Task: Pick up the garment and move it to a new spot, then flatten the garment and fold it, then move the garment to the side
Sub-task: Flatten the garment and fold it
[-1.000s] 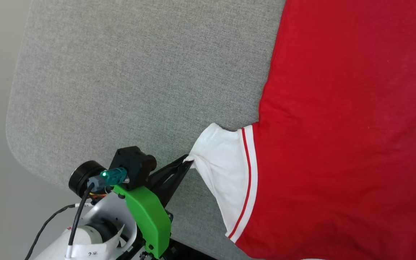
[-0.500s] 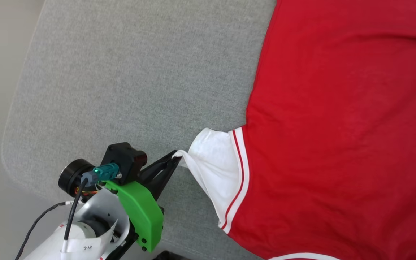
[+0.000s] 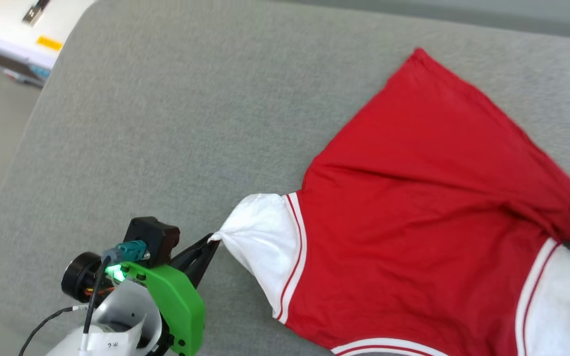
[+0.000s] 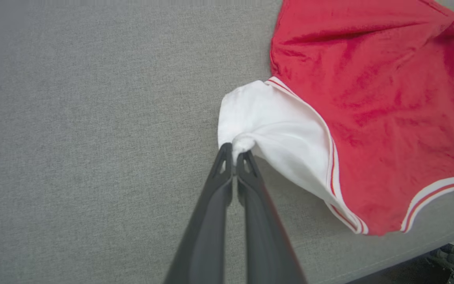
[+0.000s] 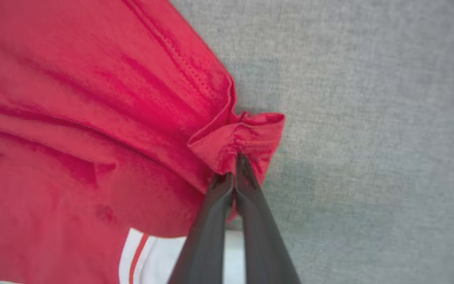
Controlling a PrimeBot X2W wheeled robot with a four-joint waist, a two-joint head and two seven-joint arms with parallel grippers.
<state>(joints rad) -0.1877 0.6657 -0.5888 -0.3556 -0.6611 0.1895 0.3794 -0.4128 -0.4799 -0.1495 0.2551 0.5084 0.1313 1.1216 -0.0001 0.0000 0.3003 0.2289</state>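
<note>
Sprawling over the right half of the grey fabric-covered desk (image 3: 166, 123), the red basketball jersey (image 3: 413, 198) lies plain side up with no lettering showing. Its near edge comes close to the desk's front rim, and ridges in the cloth run toward its right side.

The white sleeve (image 3: 260, 242) on the robot's left is drawn out to a point. The other sleeve (image 3: 567, 301) runs off the picture's edge. The left end effector (image 4: 235, 149) is closed tight on the tip of that white sleeve, with cloth bunched between its dark fingers. The right end effector (image 5: 233, 171) is closed as tightly on a folded wad of red fabric with a stitched edge.

From where I stand the jersey looks light, thin and completely limp. I judge it will sag and pleat wherever it isn't pulled taut, and the smooth knit could slip from a shallow pinch. Hems, sleeve cuffs and shoulder seams, where the fabric is doubled, seem the safest places to take hold, two points at once and spread wide.

I can't tell which part of the jersey the right end effector has pinched, whether a hem corner or a side seam. The printed front is hidden underneath, and the collar is cut off at the bottom of the head view. A white box (image 3: 23, 34) beyond the far left corner is too small to identify.
</note>
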